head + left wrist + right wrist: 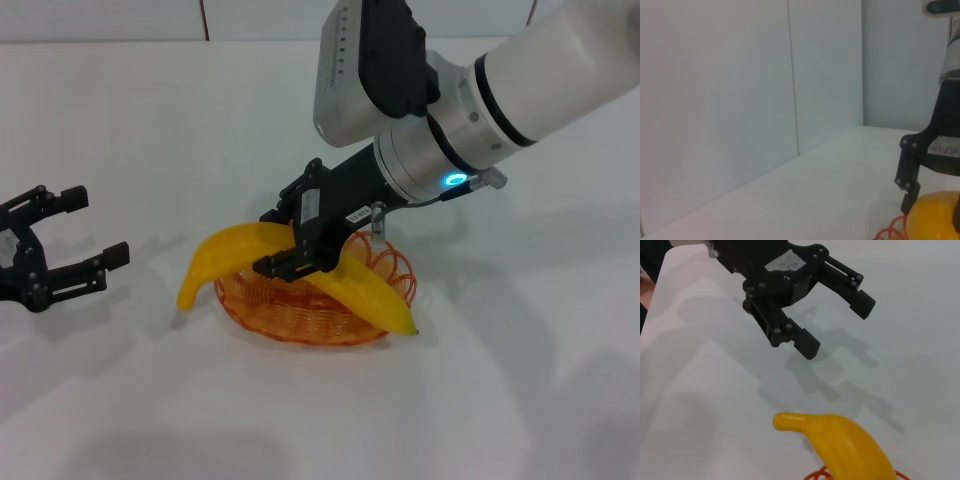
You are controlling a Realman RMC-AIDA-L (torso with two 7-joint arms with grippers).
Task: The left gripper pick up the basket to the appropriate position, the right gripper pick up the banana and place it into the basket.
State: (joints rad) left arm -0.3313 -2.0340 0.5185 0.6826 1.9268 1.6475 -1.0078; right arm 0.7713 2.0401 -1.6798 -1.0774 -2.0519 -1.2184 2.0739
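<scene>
Banana lies across the basket at table centre, stem end overhanging the rim toward 9 o'clock, other tip overhanging toward 4 o'clock. Right gripper reaches in from 1 o'clock, its fingers clamped around the banana's middle, directly over the basket. Basket sits on the white table. Left gripper is at 9 o'clock, well apart from the basket, fingers spread wide, holding nothing. The right wrist view shows it open beyond the stem.

Right hand grips banana over basket; left hand open, apart.
</scene>
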